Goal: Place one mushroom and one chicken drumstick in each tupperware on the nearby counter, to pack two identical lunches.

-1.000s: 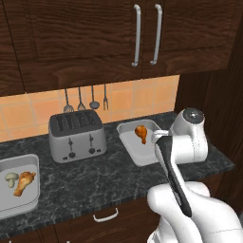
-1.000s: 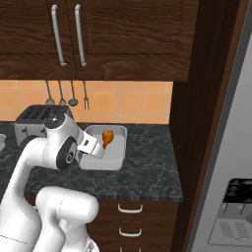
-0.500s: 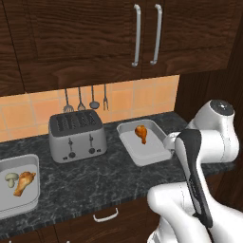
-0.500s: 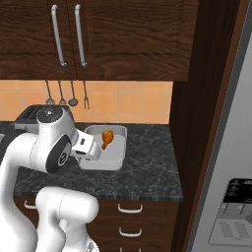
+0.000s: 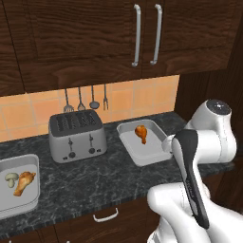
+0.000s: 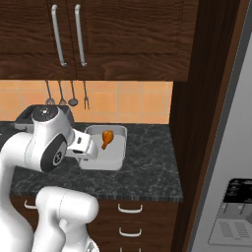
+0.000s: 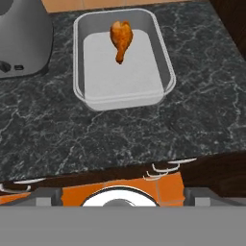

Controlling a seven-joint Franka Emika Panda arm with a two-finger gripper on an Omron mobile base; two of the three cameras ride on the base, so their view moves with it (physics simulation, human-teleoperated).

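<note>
Two tupperware containers sit on your bench [image 5: 109,182]: the left tupperware [image 5: 19,206] lies at the bench's front-left corner in the left base view, and the right tupperware [image 5: 152,154] lies to the right of the silver four-slot toaster [image 5: 76,135], well apart from the first. In the left container you have one mushroom [image 5: 11,178] and one chicken drumstick [image 5: 24,182] touching side by side. In the right container you have only a second drumstick [image 7: 121,39], lying in the half nearer the tiled wall with its bone end pointing toward the front edge. Your fingers stand spread as wide as they go and hold nothing; the hand view looks down on the right tupperware and the bench's front edge from in front of the bench. Four utensils [image 5: 85,99] hang on the orange tiles above the toaster.
</note>
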